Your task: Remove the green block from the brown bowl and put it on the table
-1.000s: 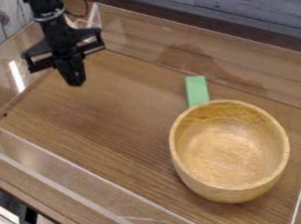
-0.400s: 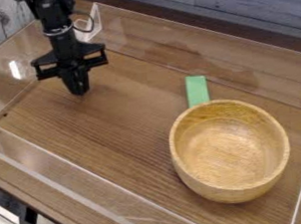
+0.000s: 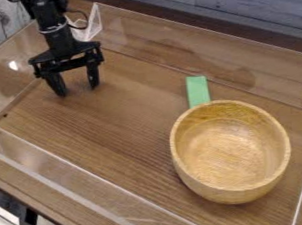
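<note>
Green block (image 3: 197,90) lies flat on the desk (image 3: 102,139), well apart from the tool (image 3: 75,84), off to the tool's right and a bit nearer the camera. Block sits just behind the bowl (image 3: 231,149), its near end at or touching the bowl's far rim; cannot tell if contact is made. Bowl interior holds nothing.

Tool: fingers apart, pointing down, tips low over the desk's upper-left area, gripping nothing. Black arm rises above it out of the top edge of the view.

Surface: medium-brown wood grain, w/ low clear acrylic walls (image 3: 66,178) round the edges; glare on the near and left panels. Behind the far wall, a grey planked backdrop (image 3: 237,1). Dark hardware at bottom-left corner, too small to identify.

Other items: small whitish piece (image 3: 91,22) beside the arm, near the far wall; identity unclear. Bare desk between tool and block.
</note>
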### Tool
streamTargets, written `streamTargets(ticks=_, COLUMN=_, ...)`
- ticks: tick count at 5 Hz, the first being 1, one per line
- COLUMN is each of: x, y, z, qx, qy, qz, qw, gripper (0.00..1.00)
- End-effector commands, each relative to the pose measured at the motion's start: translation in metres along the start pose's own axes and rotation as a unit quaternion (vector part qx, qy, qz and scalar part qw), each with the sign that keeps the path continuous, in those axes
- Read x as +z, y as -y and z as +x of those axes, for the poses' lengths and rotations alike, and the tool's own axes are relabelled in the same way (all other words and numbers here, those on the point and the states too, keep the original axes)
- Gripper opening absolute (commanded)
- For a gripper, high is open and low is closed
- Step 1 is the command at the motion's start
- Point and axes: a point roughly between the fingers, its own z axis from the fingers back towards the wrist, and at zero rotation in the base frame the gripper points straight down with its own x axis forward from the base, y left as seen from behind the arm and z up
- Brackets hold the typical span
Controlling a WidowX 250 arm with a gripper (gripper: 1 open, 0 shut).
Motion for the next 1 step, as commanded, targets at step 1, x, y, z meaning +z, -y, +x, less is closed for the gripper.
streamTargets(ticks=1, x=0.0222, y=0.0007, z=0.0138, qx=-0.017, qy=0.015, qz=-0.018, qw=0.9996, gripper=1.0)
